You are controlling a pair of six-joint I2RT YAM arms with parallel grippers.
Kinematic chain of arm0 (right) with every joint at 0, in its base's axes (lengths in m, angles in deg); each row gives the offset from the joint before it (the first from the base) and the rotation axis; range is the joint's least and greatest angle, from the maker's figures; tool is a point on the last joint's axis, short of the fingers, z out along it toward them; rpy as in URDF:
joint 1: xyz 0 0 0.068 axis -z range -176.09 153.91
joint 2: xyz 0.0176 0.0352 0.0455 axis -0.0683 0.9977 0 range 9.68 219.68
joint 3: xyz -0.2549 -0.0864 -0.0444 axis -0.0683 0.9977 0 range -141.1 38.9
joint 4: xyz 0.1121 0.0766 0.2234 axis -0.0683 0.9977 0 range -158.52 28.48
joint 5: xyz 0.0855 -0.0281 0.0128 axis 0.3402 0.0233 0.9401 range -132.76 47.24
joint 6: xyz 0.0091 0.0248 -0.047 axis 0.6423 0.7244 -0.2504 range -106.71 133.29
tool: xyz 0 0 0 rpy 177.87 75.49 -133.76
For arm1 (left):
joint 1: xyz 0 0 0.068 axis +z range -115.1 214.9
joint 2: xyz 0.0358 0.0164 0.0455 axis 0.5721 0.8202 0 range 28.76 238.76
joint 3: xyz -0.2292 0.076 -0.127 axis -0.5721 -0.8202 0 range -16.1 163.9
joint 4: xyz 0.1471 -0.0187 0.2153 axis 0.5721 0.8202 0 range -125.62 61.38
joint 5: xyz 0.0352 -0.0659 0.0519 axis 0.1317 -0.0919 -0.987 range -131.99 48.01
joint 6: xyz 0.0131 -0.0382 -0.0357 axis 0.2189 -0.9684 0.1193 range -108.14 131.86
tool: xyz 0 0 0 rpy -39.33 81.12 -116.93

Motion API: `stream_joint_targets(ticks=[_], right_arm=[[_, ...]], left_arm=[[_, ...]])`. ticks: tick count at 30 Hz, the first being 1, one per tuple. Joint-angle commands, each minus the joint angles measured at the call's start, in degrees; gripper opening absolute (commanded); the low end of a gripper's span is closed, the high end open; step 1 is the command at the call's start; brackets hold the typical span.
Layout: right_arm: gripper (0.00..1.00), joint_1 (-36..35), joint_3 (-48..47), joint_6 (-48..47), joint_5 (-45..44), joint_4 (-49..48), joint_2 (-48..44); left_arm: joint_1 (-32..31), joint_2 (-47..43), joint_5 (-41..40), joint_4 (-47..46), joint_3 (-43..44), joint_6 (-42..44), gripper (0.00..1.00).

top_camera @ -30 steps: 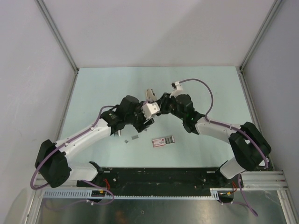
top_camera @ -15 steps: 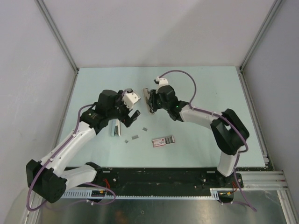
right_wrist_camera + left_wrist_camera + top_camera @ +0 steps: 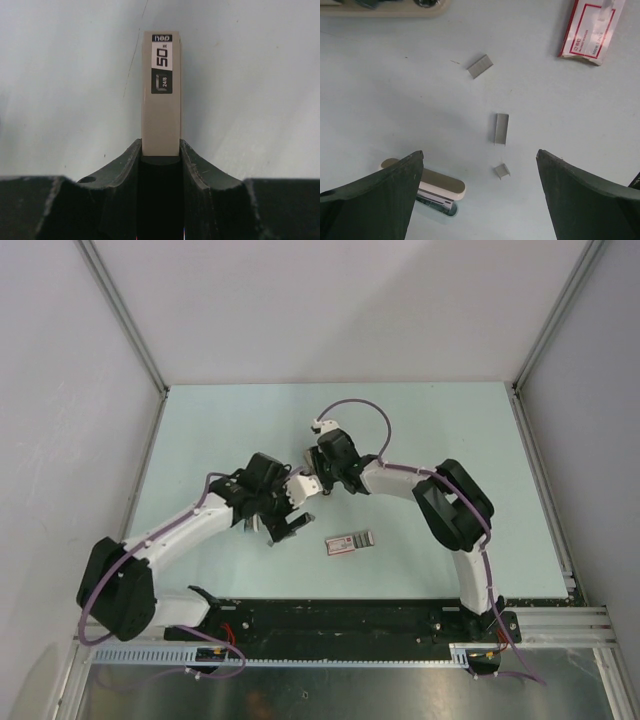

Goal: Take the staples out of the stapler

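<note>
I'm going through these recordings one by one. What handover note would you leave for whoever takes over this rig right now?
Grippers: the left gripper is open over the table and holds nothing. The right gripper is shut on the stapler, with its beige labelled face toward the wrist camera.
Things: three short pieces of staples lie loose on the table between the left jaws. The pink-and-white box is beyond them. A beige-and-silver part lies by one jaw; I cannot tell what it is.
Done: some staples are out.
Left: whether any remain inside is hidden, so probably check, then set the stapler down.
</note>
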Motion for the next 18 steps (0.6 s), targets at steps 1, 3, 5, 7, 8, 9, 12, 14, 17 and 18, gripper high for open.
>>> stream_joint_targets(ticks=[1,3,5,7,8,9,12,14,17,18], right_arm=[[0.0,0.3,-7.41,-1.31,0.03,-2.16,2.43],[0.0,0.32,-9.46,-1.47,0.07,-1.21,4.25],[0.02,0.57,-11.09,-1.39,0.58,-0.49,5.59],[0.16,0.94,-11.56,-0.78,1.22,-0.4,5.88],[0.23,1.08,-11.34,-0.39,1.59,-0.69,5.57],[0.29,1.29,-10.96,-0.06,1.95,-0.97,5.03],[0.41,1.91,-9.09,0.91,3.02,-2.03,2.66],[0.43,2.52,-7.5,1.7,3.94,-2.85,0.57],[0.43,3.24,-4.89,3.42,5.09,-4.47,-2.8],[0.43,3.38,-4.09,3.95,6.07,-4.92,-3.82]], left_arm=[[-0.73,2.84,0.32,-0.79,0.16,1.95,0.99],[-1.38,4.92,-0.56,-1.55,0.11,1.89,0.97],[-1.94,7.42,-1.44,-1.96,0.32,1.72,0.95],[-2.36,9.84,-1.95,-2.19,0.75,1.68,0.93],[-2.49,11.01,-2.04,-2.29,0.99,1.67,0.92],[-2.6,12.21,-2.09,-2.38,1.25,1.67,0.91],[-2.77,14.74,-2.08,-2.62,2.17,1.63,0.87],[-2.84,15.7,-1.91,-2.64,2.59,1.61,0.84],[-3.13,16.77,-1.96,-2.63,3.27,1.62,0.81],[-3.19,17.07,-1.92,-2.64,3.48,1.55,0.8]])
